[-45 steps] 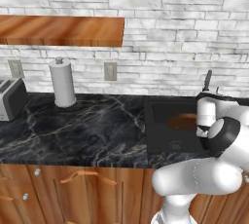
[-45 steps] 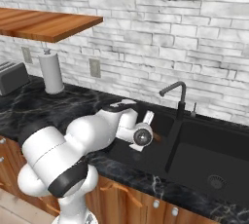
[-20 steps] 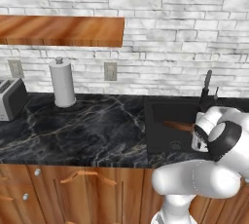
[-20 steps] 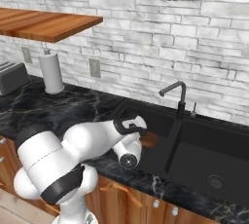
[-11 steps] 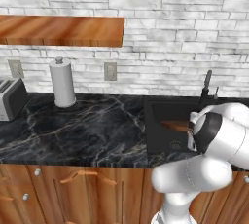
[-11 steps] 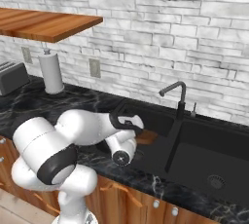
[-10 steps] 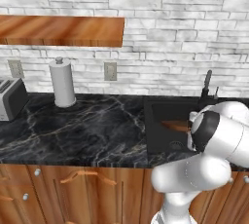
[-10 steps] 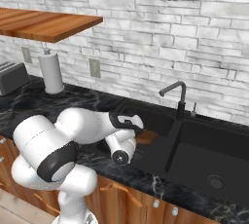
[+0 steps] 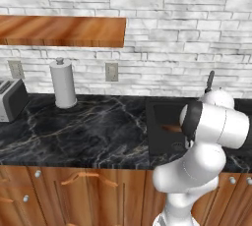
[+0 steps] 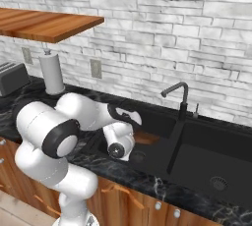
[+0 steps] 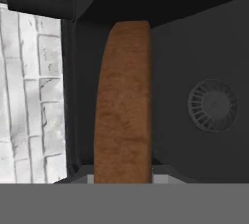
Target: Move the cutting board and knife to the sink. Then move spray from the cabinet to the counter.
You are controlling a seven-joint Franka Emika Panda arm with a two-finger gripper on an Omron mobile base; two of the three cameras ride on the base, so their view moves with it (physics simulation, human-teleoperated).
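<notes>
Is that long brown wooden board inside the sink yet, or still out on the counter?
Inside. The long brown wooden board reaches down into the dark sink basin, beside its round drain. Whether it rests on the bottom: cannot tell.

In the left base view, the arm hides most of the cutting board (image 9: 171, 128) (fingers unseen too).

The cutting board (image 11: 123, 106) lies in the sink (image 10: 206, 158), right of the counter (image 9: 83, 131).

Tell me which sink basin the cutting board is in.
The basin nearer the paper towel roll, left of the faucet in the right base view. The cutting board shows there; the other basin holds no board.
</notes>
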